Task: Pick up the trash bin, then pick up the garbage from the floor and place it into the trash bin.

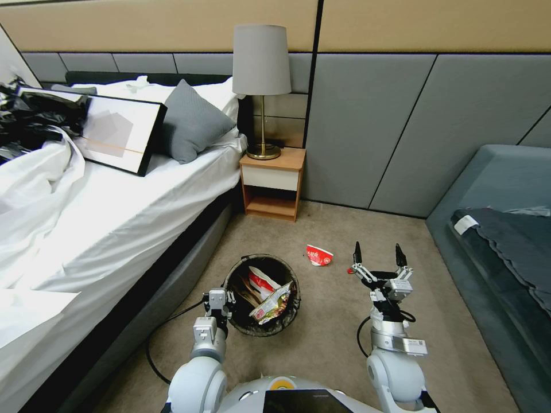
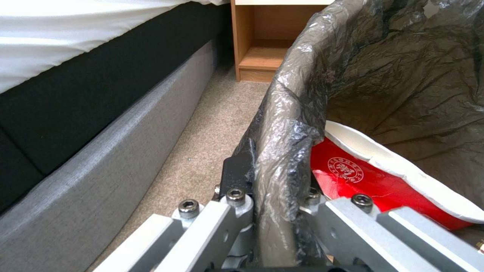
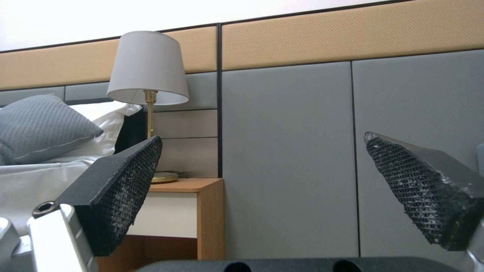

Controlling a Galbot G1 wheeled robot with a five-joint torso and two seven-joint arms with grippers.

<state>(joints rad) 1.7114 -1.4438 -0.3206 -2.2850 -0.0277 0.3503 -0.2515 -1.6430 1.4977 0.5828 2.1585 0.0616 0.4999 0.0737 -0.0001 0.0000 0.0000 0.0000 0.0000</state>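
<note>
Jaws, left gripper [image 1: 221,299]: clamped on the near-left rim of the small round white plastic trash bin with dark liner bag [image 1: 290,312], beside the bed. Jaws, right gripper [image 1: 377,256]: spread wide, empty, above the beige carpet floor [image 1: 338,344].

Contents of bin: crumpled red-and-white wrappers, a yellow wrapper.

Outstanding items: a small red scrap on the carpet, and one crumpled red-and-white wrapper [image 1: 319,255] on the carpet, beyond the bin, forward and left of the right gripper, which is the nearer free arm; long axis roughly crosswise.

Left wrist view: liner-covered rim [image 2: 282,151] pinched between the fingers, a red-and-white cup-like piece [image 2: 383,177] inside. Right wrist view: ribbed pads [image 3: 128,189] facing the wall and wooden nightstand [image 3: 196,211], not the floor.
</note>
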